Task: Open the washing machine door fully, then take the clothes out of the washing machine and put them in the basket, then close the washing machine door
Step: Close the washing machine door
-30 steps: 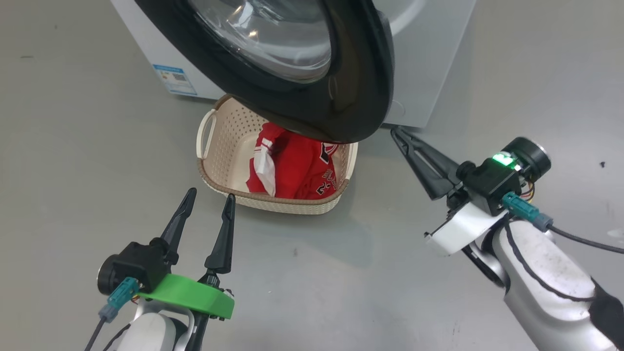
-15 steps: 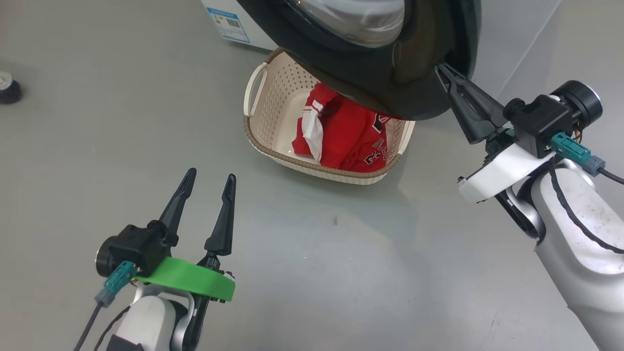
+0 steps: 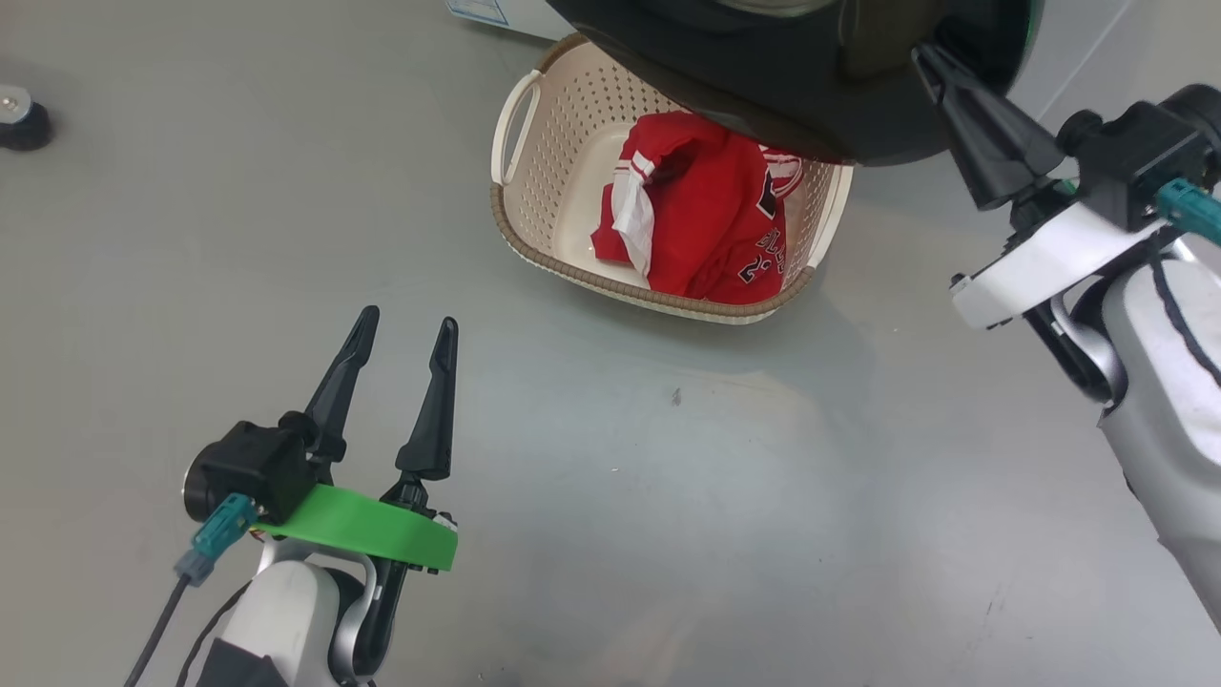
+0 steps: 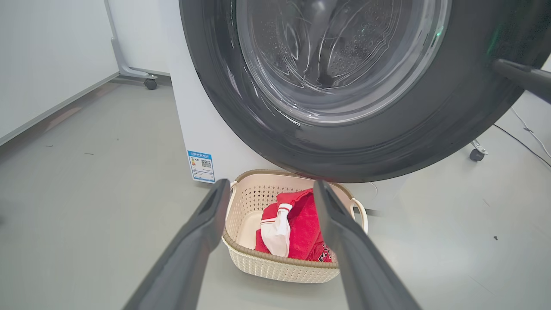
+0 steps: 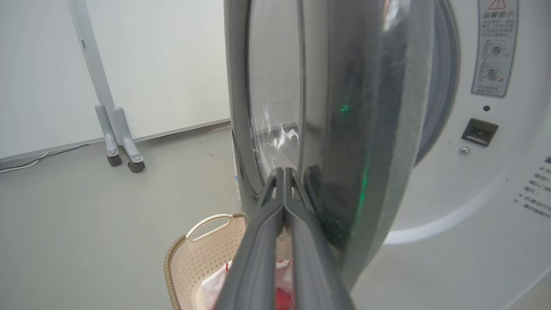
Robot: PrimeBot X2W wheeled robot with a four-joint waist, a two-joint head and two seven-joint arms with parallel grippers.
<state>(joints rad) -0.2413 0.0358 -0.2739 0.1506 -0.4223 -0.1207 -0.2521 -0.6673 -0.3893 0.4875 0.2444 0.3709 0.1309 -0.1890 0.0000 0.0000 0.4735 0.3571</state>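
Right gripper (image 3: 927, 57), clenched and empty, touched the door (image 3: 763, 95) rim just ahead; a flat, steady push should latch it. Left gripper (image 3: 407, 320) hung spread, empty; clothes (image 3: 701, 205) lay in the basket (image 3: 572, 124) beyond.

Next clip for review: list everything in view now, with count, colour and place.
washing machine: one, white, behind the basket
washing machine door: one, black rim, clear glass, ajar above the basket
basket: one, cream, brown rim, on the floor
clothes: one heap, red with white trim, in the basket
label: one, blue, low on the machine's front
warning sticker: one, grey, high on the machine's front
stand legs: two, grey, by the wall
small round object: one, black and silver, on the floor, head view's upper left
left gripper: one, dark, jaws open, above bare floor
right gripper: one, dark, jaws shut, tips at the door's rim
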